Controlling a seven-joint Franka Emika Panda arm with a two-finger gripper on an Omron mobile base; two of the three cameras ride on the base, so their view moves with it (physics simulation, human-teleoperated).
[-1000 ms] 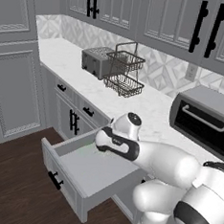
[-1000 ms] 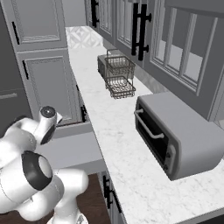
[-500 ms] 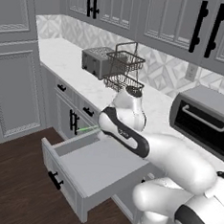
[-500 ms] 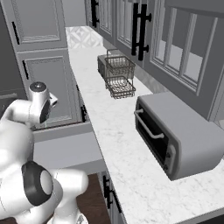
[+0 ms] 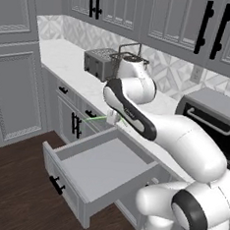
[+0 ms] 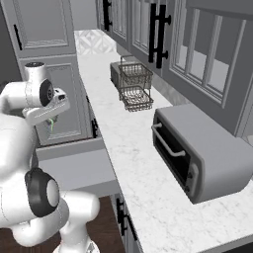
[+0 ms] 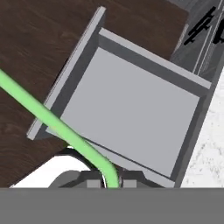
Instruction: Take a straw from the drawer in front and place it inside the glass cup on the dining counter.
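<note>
My gripper (image 5: 110, 118), at frame centre in the left base view, has its jaws closed on the straw (image 5: 96, 119). The straw projects toward frame left, above the open drawer (image 5: 103, 164). In the hand view, the straw (image 7: 52, 122) runs diagonally from left edge to bottom centre, across the drawer (image 7: 131, 109).

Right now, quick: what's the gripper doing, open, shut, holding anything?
Gripper: shut on the green straw, raised above the open drawer.
</note>
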